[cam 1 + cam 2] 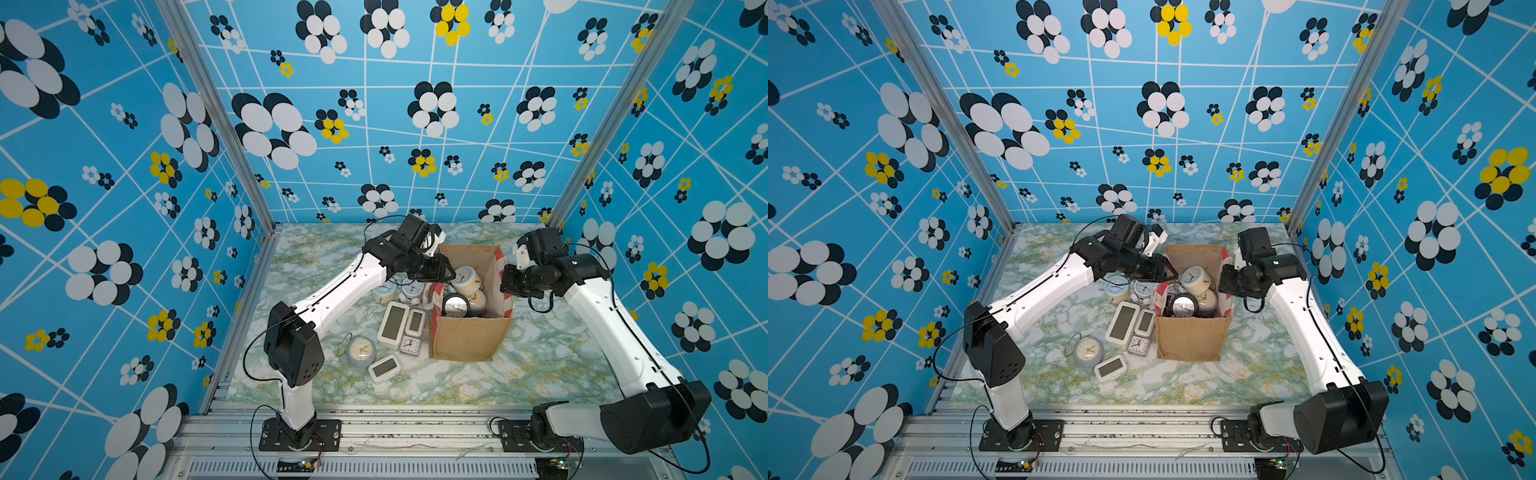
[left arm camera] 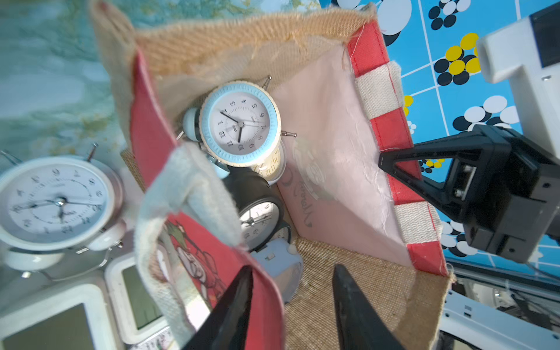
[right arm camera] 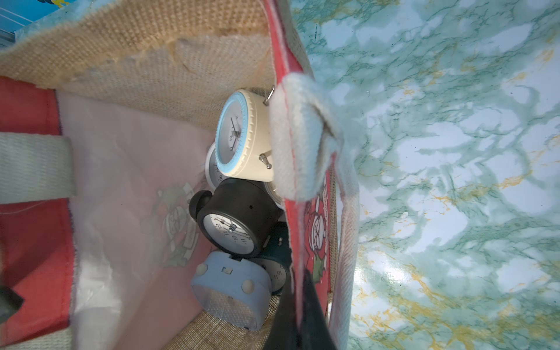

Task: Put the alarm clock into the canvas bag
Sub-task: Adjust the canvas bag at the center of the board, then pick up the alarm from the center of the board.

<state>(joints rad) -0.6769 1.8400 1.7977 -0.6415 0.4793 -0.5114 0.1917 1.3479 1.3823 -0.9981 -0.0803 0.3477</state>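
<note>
Arms reach in from both sides of the bag (image 1: 469, 336), which stands open on the bench (image 1: 540, 365).

The left arm (image 1: 345, 286) rises from its base at the near edge to a black elbow. From there its white forearm slants away and inward, and the wrist bends toward the bag's left rim. In the wrist view the left fingers (image 2: 236, 303) stand apart and grip nothing: one lies over the red printed side panel, the other over the burlap inside.

The right arm (image 1: 602, 316) swings out wide to its elbow near the right wall, then slants back in to the bag's right side with the wrist turned inward. The right fingers (image 2: 388, 162) are clenched on the red-and-white striped rim of the right panel; its own wrist view shows the red cloth pinched between them (image 3: 283, 330).

The clock (image 2: 239, 124), cream with a pale blue bezel, is inside the bag. It lies tilted against the far burlap wall, resting on a black clock (image 1: 455, 305) and others piled beneath. Both top views show it just beyond the left fingertips, apart from them (image 1: 1194, 279).

More clocks (image 1: 395, 324) lie loose on the bench just left of the bag, under the left forearm and wrist.
</note>
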